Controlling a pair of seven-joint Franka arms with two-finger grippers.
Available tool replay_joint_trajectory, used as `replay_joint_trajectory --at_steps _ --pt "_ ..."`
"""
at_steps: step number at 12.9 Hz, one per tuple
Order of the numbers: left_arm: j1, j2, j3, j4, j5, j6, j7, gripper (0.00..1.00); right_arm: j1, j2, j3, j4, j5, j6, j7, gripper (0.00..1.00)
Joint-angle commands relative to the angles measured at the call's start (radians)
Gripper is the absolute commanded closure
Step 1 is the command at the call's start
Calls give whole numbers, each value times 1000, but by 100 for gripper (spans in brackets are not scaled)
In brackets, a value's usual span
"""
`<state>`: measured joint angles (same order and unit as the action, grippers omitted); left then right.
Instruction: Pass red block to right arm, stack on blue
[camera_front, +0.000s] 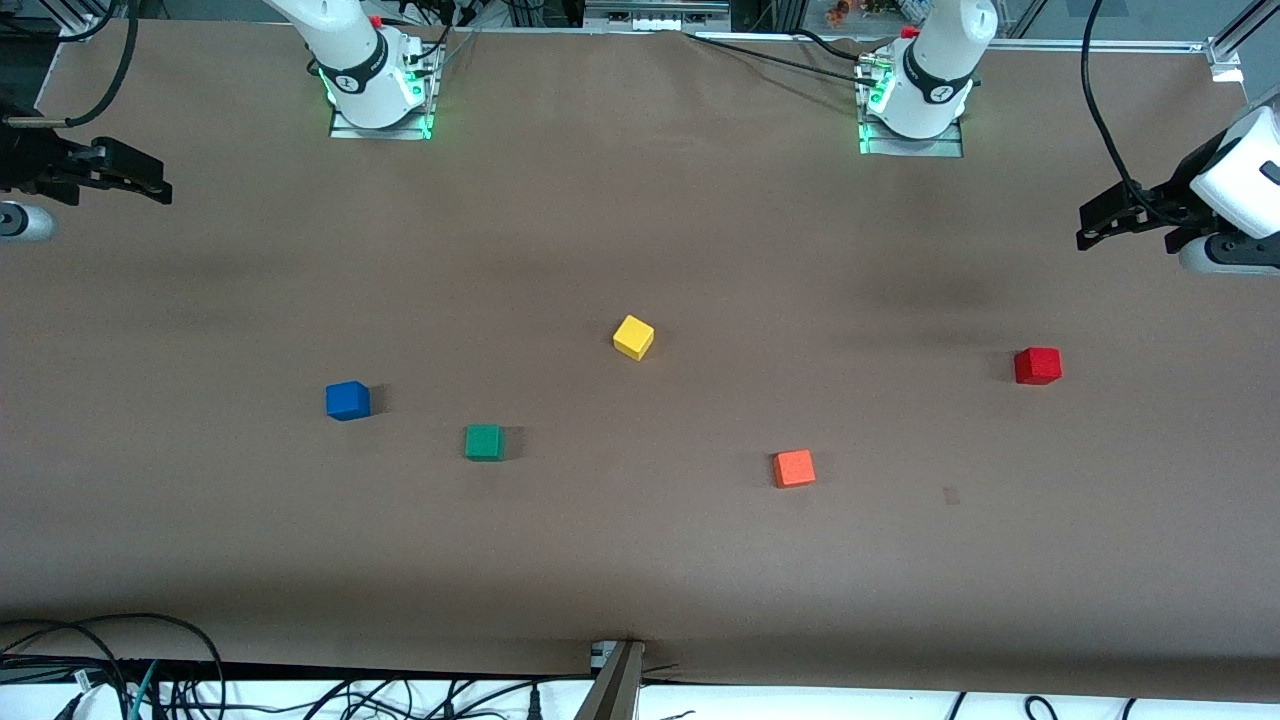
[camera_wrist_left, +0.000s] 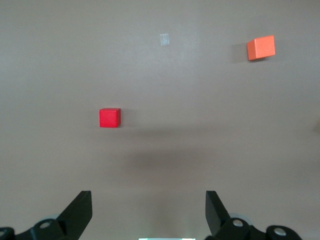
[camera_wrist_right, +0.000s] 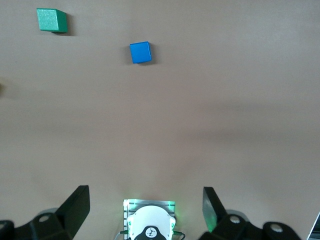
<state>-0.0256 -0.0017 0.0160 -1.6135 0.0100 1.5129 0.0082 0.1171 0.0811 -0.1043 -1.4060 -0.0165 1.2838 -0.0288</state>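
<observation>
The red block (camera_front: 1037, 365), near the tabletop's left-arm edge, looks light and rigid; opposite flat faces suit gripping. Left gripper (camera_front: 1100, 222) and right gripper (camera_front: 150, 180) are held spread wide, empty.

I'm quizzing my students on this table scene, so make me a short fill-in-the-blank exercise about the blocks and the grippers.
1. The red block lies toward the ____ arm's end of the table.
2. The cube nearest the blue block is ____.
3. Both the left gripper and the right gripper have their fingers ____.
4. The block farthest from the front camera is ____.

Missing words: left; green; open; yellow
</observation>
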Motion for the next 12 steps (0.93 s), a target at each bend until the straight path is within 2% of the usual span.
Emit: replay_joint_trajectory --at_steps 1,7,10,12 --pt "32 9 4 32 -24 -62 18 0 -4 2 8 12 -13 -1 -16 0" --pt "150 22 5 29 -10 -189 42 0 -2 2 8 12 -11 -1 -17 0" --pt "257 93 4 4 -10 -175 160 0 -4 2 8 12 -10 -1 -17 0" --pt "297 139 5 -17 -7 -82 258 0 -4 2 8 13 -10 -1 -17 0"
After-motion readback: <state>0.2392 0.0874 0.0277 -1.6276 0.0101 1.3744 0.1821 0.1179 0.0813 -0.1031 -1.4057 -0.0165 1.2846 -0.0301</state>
